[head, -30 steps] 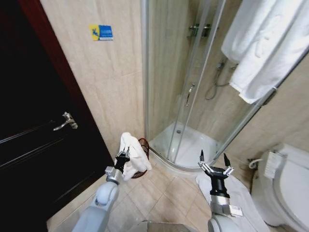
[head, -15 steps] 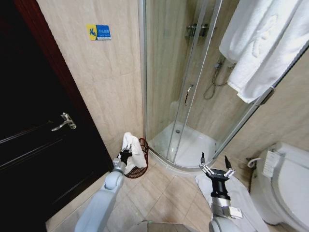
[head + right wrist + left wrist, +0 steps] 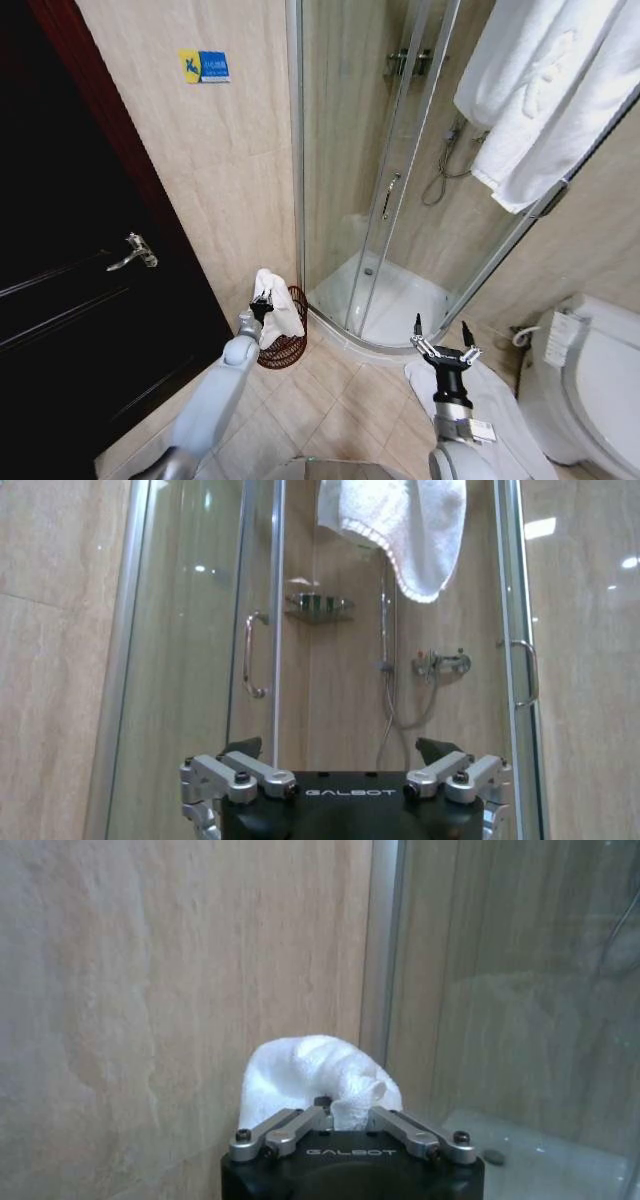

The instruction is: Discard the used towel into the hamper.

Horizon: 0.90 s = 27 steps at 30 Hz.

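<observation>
My left gripper [image 3: 262, 303] is shut on the white used towel [image 3: 279, 312], which hangs bunched over the hamper [image 3: 286, 345]. The hamper is a small reddish-brown openwork basket on the floor, in the corner between the tiled wall and the shower enclosure. In the left wrist view the towel [image 3: 315, 1078] bulges out between the closed jaws of the left gripper [image 3: 338, 1119]. My right gripper [image 3: 440, 337] is held upright and open near the shower step, well to the right of the hamper, with nothing between its fingers [image 3: 240, 769].
A dark door [image 3: 70, 290] with a metal handle stands at the left. The glass shower enclosure [image 3: 400, 200] is right of the hamper. White towels [image 3: 540, 90] hang at the upper right. A toilet [image 3: 590, 390] and a floor mat [image 3: 500, 420] lie at the lower right.
My left arm has reached farther forward, carrying the towel from in front of the hamper to over it. The head view shifted slightly. The right gripper has stayed put.
</observation>
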Motion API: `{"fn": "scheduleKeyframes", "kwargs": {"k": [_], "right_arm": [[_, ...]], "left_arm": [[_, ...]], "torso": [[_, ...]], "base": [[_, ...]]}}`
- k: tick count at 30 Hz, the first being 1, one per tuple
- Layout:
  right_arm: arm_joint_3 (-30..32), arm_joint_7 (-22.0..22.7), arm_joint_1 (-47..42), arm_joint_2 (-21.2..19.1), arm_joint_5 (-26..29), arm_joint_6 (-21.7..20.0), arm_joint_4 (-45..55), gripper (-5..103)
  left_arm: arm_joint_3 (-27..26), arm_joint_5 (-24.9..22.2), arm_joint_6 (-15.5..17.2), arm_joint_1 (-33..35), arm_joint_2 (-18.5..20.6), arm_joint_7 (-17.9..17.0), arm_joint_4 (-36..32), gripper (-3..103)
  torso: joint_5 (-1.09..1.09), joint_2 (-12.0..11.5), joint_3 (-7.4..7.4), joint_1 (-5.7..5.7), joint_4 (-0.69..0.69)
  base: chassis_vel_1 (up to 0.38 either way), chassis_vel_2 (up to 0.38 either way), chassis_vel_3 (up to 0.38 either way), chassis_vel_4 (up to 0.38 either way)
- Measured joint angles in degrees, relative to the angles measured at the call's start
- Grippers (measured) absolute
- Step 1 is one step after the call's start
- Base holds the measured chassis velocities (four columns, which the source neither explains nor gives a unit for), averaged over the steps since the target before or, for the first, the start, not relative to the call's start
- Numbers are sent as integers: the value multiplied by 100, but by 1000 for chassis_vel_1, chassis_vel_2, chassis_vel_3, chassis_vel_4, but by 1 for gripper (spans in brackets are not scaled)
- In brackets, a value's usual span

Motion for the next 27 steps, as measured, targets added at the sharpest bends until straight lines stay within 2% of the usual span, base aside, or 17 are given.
{"fn": "scheduleKeyframes", "kwargs": {"k": [7,11,14,27], "right_arm": [[25,-23,-31,-5,4,-4,3,100],[36,-23,-33,-3,17,-4,7,100],[44,-83,3,-4,74,154,-51,100],[44,-146,19,6,77,415,-146,100]], "left_arm": [[188,-1,-112,-446,-136,23,717,6],[188,-14,-127,-527,-179,24,852,6],[183,-14,-166,-637,-217,19,1049,6],[208,-90,-222,-829,-296,-223,1277,6]], "torso": [[-1,0,0,0,0],[-1,0,0,0,0],[1,0,0,0,-1],[-1,0,0,0,1]], "base": [[-7,-6,11,6],[-66,-57,89,64],[-132,-137,104,144],[-35,-33,29,25]]}}
